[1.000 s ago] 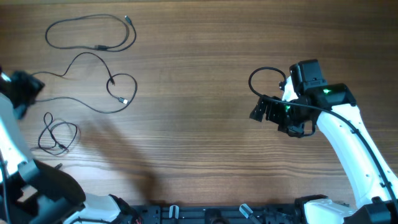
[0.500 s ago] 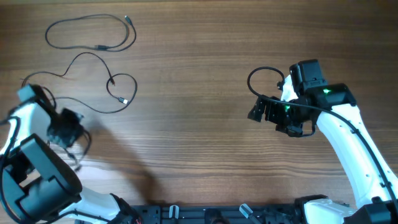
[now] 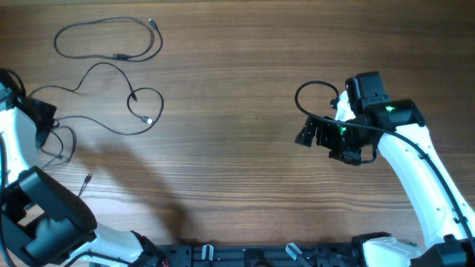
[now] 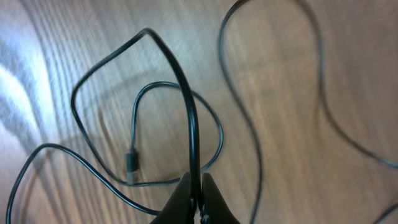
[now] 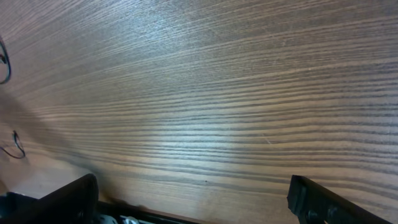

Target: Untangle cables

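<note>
Overhead, the left pincer (image 3: 43, 122) at the left edge has just closed on the small coiled cable (image 3: 65, 144) and lifted it from its lower-left spot. The two other cables (image 3: 111, 44) lie spread at upper left. The left wrist view shows it clamped on one strand, with the loops hanging loose, so separating has probably begun. In the right wrist view the right pincer (image 5: 196, 202) gapes, empty, over bare worktop (image 5: 217, 93).

Three thin black cables are seen, all toward the left of the overhead view. The first cable (image 3: 119, 56) is laid flat in a wide open loop at eleven o'clock, one silver-tipped plug at its upper right. The second cable (image 3: 104, 64) is spread just below it at ten o'clock (a wavy run ending in a small loop). The third cable (image 4: 192, 124) is pinched at nine o'clock by the closed left gripper (image 4: 196, 188), its slack looped, one end trailing toward seven o'clock
</note>
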You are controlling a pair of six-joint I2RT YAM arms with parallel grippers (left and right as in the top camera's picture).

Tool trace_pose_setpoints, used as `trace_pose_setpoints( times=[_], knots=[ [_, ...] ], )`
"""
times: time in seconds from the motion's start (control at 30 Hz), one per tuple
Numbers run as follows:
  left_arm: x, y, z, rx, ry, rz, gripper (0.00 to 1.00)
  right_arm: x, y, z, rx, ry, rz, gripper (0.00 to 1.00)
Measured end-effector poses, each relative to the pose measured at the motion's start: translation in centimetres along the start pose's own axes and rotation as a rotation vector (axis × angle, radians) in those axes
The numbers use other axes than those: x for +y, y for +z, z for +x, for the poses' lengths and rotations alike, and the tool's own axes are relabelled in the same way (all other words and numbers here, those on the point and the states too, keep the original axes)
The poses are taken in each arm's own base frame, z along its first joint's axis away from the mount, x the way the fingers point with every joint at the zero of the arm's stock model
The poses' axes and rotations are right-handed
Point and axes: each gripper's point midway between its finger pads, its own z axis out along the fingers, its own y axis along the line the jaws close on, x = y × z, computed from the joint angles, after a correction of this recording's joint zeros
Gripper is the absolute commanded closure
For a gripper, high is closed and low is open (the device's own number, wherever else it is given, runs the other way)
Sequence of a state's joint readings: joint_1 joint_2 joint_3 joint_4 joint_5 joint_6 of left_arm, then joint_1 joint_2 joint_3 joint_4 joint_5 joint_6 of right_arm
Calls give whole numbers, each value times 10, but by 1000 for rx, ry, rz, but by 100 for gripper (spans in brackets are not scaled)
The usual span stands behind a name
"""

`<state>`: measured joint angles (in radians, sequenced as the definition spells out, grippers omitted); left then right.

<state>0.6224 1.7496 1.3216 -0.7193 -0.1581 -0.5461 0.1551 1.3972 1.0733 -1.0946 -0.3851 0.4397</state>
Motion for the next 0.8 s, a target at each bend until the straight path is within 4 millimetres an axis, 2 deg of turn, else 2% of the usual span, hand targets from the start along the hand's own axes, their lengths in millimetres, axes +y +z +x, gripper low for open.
trace_pose_setpoints(
  times=[0.07,0.2,0.27,0.37,0.4,0.43,0.5,0.53,0.6,0.67,0.73,0.8],
  knots=[
    [-2,-1,-6,-13,-8,16,96,0,0,0,0,0,0,1],
    [27,3,-16,-1,-90,-23,96,0,0,-1,-4,-2,-2,0],
    [43,6,-12,35,-115,-63,96,1,0,-2,-9,-4,-4,0],
    [60,21,0,93,-114,-138,95,1,0,-2,-9,-4,-4,0],
    [65,27,4,106,-108,-168,89,1,0,-2,-8,-4,-4,0],
    [70,33,6,112,-101,-201,74,1,0,-2,-8,-4,-4,0],
    [76,37,6,103,-86,-236,32,1,0,-1,-6,-3,-3,0],
    [77,38,4,98,-78,-242,24,1,0,-1,-4,-2,-2,0],
    [76,39,0,81,-64,-239,0,0,0,0,-2,-1,-1,0],
    [75,36,-3,79,-43,-242,0,0,0,0,-1,-1,-1,0],
    [65,25,-16,57,-34,-228,0,0,0,0,-1,-1,-1,0],
    [36,-4,-47,-16,-22,-166,0,1,0,0,1,-1,-7,0]
  ],
)
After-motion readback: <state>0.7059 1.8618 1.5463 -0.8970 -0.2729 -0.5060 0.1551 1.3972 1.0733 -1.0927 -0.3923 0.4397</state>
